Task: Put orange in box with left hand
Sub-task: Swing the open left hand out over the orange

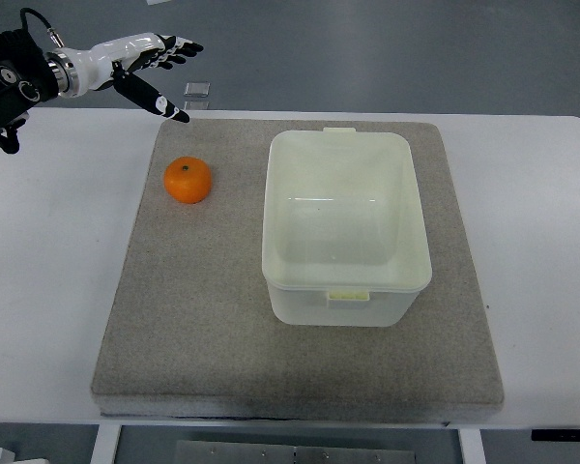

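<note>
- We see the orange (188, 180) lying on the grey mat (203, 319), just left of the open, empty box (345, 224).
- Our left hand (153, 66) hovers beyond the orange, fingers spread, holding nothing.
- We judge the orange light, firm and round (apt to roll), best cupped around its widest part.

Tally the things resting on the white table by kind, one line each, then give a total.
Round orange fruit: 1
Pale translucent plastic box, open and empty: 1
Grey felt mat under both: 1
Total: 3

The left hand hovers above the table's far left corner, fingers spread, holding nothing, so it is not counted.
</note>
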`<state>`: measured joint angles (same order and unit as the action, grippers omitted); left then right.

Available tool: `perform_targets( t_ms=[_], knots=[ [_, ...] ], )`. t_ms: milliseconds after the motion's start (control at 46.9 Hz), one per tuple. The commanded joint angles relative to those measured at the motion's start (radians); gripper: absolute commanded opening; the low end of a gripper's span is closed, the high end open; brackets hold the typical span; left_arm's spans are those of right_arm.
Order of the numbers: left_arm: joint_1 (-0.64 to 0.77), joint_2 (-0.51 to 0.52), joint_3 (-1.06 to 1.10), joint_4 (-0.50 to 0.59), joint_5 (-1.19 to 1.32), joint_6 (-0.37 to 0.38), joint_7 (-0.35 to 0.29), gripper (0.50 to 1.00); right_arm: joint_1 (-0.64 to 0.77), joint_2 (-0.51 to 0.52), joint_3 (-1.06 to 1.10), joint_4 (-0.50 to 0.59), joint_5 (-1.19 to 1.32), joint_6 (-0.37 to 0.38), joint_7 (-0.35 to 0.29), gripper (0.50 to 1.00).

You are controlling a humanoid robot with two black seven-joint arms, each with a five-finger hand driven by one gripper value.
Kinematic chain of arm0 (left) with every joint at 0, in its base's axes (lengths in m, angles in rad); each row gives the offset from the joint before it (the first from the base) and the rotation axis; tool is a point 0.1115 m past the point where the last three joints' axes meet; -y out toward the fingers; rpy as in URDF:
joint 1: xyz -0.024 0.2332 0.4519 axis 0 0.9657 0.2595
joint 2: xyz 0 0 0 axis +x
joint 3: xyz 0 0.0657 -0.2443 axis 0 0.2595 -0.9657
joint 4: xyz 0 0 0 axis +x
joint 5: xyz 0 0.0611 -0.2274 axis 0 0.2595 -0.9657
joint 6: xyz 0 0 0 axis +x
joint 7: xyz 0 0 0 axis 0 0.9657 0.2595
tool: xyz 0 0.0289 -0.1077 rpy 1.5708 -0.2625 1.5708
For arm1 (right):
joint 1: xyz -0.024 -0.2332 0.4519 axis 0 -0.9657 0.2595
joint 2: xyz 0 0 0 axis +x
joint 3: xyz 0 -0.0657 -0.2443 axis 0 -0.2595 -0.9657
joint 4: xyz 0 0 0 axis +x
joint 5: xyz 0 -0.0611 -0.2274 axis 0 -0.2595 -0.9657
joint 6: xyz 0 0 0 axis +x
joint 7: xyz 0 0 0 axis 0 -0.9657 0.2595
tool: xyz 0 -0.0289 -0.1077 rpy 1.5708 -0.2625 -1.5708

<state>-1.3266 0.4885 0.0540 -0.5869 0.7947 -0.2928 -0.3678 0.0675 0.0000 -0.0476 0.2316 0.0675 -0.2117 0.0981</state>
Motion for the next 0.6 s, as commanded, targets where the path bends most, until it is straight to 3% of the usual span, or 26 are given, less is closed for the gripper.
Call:
perform_targets(
  t_ms=[0,213,576],
  knots=[
    [-0.028,0.001,0.003,-0.019,0.087,-0.017,-0.009,0.988,0.0,0.0,0.0,0.0,0.0,0.0,0.0,0.944],
    [-0.051,0.05,0.003,-0.139,0.31,-0.019,-0.094,0.988,0.0,0.0,0.0,0.0,0.0,0.0,0.0,0.944],
    [-0.043,0.068,0.058,-0.151,0.543,-0.009,-0.194,0.986,0.0,0.0,0.0,0.0,0.0,0.0,0.0,0.944]
  ],
)
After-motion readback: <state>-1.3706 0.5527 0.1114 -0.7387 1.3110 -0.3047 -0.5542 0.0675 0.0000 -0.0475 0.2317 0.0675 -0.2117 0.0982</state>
